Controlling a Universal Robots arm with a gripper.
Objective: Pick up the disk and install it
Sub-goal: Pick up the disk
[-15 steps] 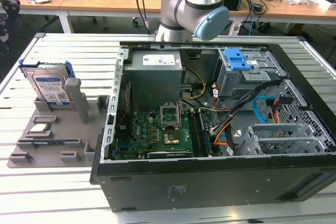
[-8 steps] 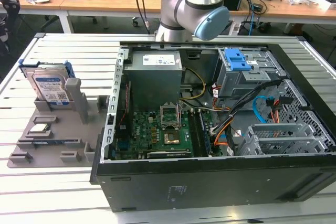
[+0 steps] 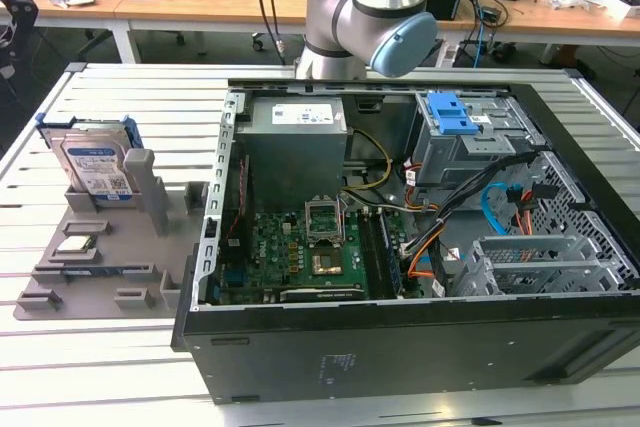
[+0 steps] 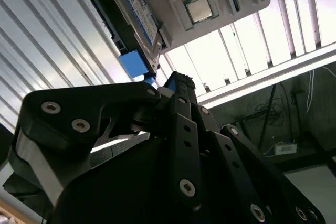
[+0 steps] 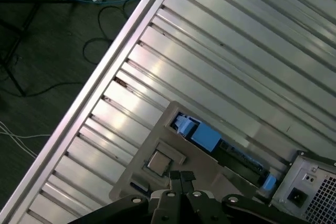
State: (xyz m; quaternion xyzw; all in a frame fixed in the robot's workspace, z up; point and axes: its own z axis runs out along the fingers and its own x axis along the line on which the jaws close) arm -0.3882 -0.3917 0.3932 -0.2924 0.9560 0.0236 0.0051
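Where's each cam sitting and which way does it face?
Exterior view: off the arm, looking down on the open computer case and grey holder; arm at top edge.
Second wrist view: on the arm, facing the disk past the hand.
First wrist view: on the arm, facing the table past the hand.
Shared: all three show the disk.
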